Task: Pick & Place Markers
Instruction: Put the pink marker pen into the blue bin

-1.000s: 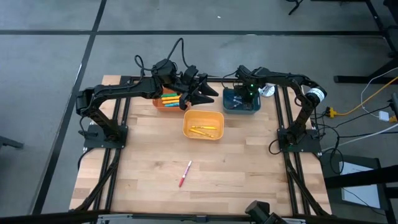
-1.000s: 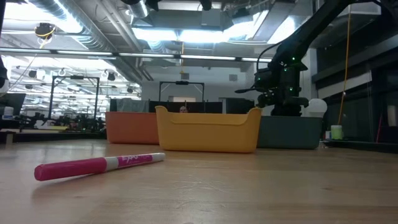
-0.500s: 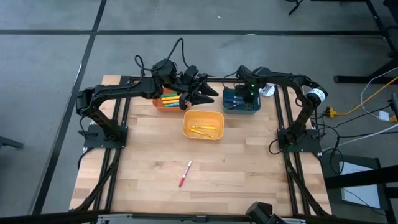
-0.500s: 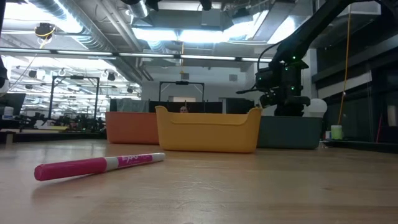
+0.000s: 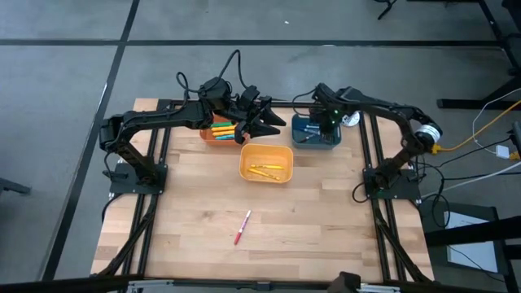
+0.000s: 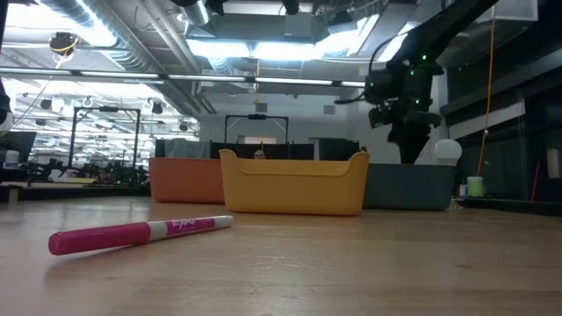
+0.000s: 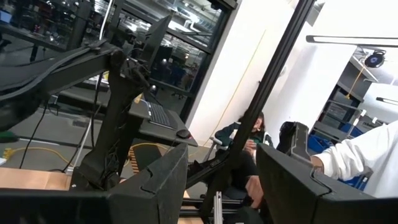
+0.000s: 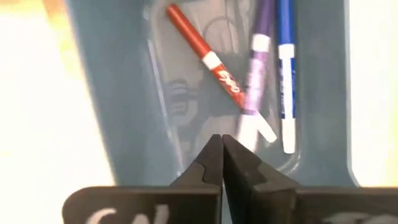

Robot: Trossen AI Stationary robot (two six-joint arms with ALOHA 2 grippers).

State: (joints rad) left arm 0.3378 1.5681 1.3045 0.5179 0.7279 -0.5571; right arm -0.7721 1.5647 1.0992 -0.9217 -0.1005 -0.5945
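A pink marker (image 5: 242, 227) (image 6: 140, 233) lies flat on the wooden table near its front. Yellow markers (image 5: 266, 170) lie in the yellow bin (image 5: 247, 163), and several markers (image 5: 220, 130) lie in the orange bin (image 5: 207, 137). A red marker (image 8: 202, 53), a purple one (image 8: 256, 68) and a blue one (image 8: 285, 74) lie on the floor of the teal bin (image 5: 303, 138). My right gripper (image 8: 222, 155) points down over the teal bin, shut and with nothing between its fingers. My left gripper (image 7: 221, 180) is held open in the air above the orange bin's right end, with nothing in it.
The three bins stand in the table's far half, the yellow one (image 6: 294, 183) nearest the middle. Bare wood lies around the pink marker. A person sits in the room beyond the table, in the left wrist view.
My right gripper has risen out of the teal bin and now hangs above its rim. The markers and bins have stayed where they were.
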